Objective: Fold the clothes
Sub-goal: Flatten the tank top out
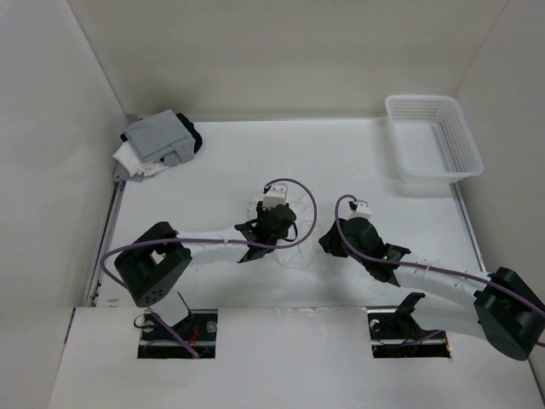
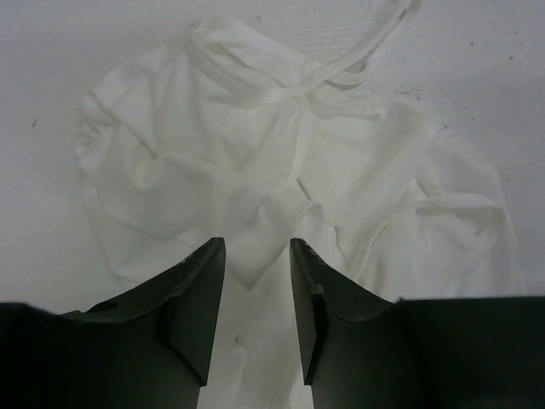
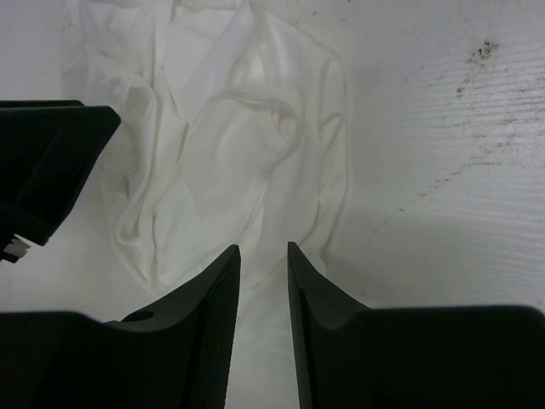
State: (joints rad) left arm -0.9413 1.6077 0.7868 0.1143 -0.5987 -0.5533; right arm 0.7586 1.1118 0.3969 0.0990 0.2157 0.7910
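Tank top (image 2: pixel 255 153), small, white and thin, lies crumpled in a loose heap on the white desk (image 1: pixel 213 170), about mid-desk between the two robot arms, its narrow shoulder straps (image 2: pixel 341 72) tangled across the far side of the heap. The left pincer (image 2: pixel 255 247) is lowered over the middle of the cloth, its jaws a narrow gap apart with a ridge of fabric showing between them; whether they actually pinch it cannot be told. The right pincer (image 3: pixel 262 251) sits at the heap's edge, its jaws likewise a narrow gap apart with the hem running into the gap, and the grip is just as unclear. A pile of folded clothes (image 1: pixel 157 141) rests in the far left corner and a white basket (image 1: pixel 434 136) at the far right, both well apart from the work. The step in hand looks like taking hold of the cloth in two places. Next, both arms would likely need a firm pinch, then a lift and pull apart to spread the top flat before any fold.
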